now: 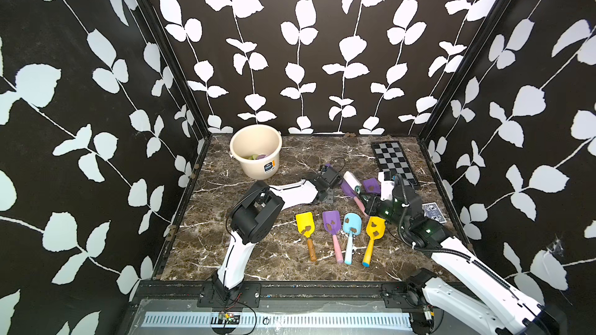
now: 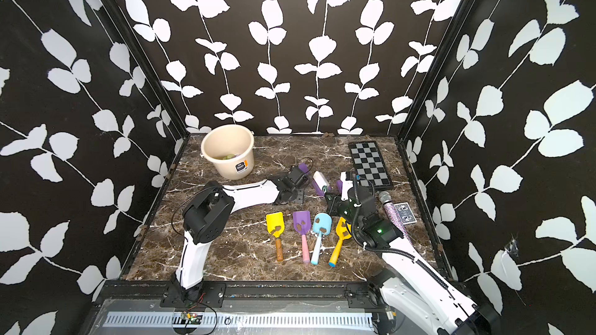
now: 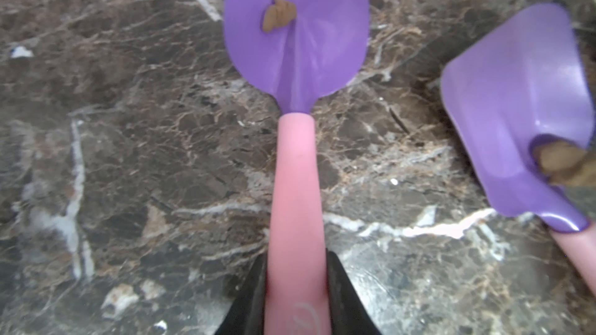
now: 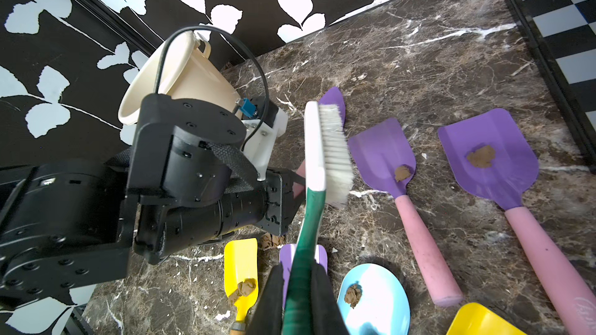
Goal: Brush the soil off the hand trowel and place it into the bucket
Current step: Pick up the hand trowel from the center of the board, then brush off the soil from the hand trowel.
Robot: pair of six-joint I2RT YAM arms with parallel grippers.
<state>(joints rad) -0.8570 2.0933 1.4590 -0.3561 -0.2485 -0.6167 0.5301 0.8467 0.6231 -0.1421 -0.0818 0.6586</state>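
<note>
Firmly pinched at its pink handle by the left gripper (image 3: 298, 288): the purple trowel (image 3: 296, 46)
The brush (image 4: 333, 153) is clamped in the right gripper (image 4: 298, 299) so the soil clump (image 3: 278, 13) can be swept off

**Soiled trowel in my grip**

My left gripper (image 3: 296, 272) clamps the pink handle of the purple round-bladed plastic hand trowel (image 3: 296, 43), one brown soil clump (image 3: 278, 14) on its blade. The cream plastic bucket (image 1: 253, 169) stands upright, well apart.
</note>
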